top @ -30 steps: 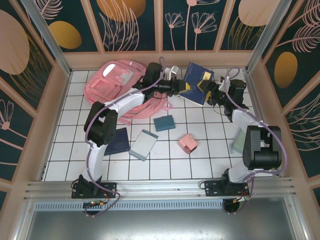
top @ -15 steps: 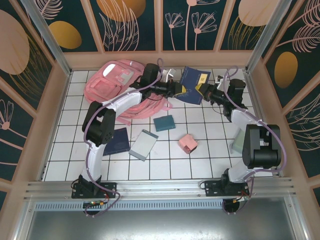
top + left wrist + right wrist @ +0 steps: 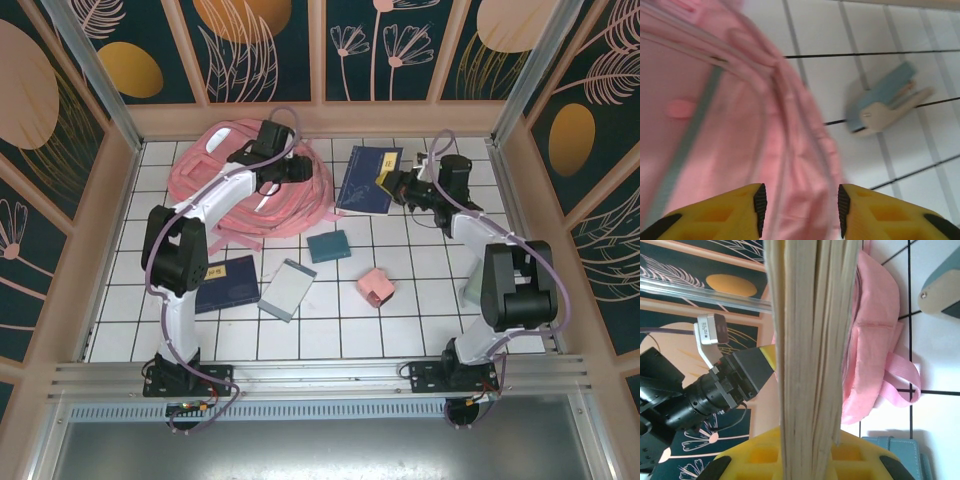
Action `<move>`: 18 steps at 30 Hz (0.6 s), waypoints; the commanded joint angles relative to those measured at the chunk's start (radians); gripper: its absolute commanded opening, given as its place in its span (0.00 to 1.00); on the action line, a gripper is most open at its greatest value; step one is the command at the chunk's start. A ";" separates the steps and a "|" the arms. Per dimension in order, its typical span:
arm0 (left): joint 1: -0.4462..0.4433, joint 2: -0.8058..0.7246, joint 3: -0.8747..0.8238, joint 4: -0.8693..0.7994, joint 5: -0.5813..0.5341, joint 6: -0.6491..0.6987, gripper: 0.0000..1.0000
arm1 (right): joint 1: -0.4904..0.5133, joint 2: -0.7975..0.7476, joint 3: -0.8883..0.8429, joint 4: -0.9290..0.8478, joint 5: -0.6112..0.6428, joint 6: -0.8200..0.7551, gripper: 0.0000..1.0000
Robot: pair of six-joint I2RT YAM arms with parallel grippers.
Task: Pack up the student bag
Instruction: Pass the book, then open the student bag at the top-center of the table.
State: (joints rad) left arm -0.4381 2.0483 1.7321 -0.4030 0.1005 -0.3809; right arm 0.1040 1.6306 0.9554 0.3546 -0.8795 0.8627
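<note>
The right gripper [image 3: 393,184] clamped a blue book [image 3: 364,180] just beside the student bag [image 3: 205,168]; the left gripper [image 3: 800,210] hovered over that bag, jaws parted, empty.

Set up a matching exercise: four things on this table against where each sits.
1. large soft pink fabric backpack
2. big dark blue book
3. small pink box
4. small flat teal case

a. nearest the arm bases
b. far left of the table
c. clamped in the right gripper
d. mid-table, beside the backpack's near edge

Pairs: 1-b, 2-c, 3-a, 4-d
</note>
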 commanded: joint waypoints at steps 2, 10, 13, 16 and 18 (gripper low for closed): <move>-0.007 0.015 -0.043 -0.094 -0.214 0.139 0.50 | 0.019 0.034 0.058 0.052 -0.007 -0.005 0.00; -0.021 0.043 -0.075 -0.082 -0.158 0.194 0.56 | 0.030 0.068 0.071 0.067 -0.017 0.009 0.00; -0.031 0.052 -0.078 -0.082 -0.150 0.223 0.59 | 0.030 0.075 0.070 0.071 -0.017 0.012 0.00; -0.040 0.076 -0.074 -0.090 -0.184 0.237 0.55 | 0.032 0.079 0.071 0.077 -0.015 0.019 0.00; -0.040 0.094 -0.067 -0.096 -0.213 0.238 0.42 | 0.035 0.081 0.074 0.078 -0.013 0.021 0.00</move>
State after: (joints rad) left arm -0.4740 2.0987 1.6623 -0.4736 -0.0696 -0.1764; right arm 0.1272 1.7000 0.9886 0.3691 -0.8803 0.8738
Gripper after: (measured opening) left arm 0.475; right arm 0.120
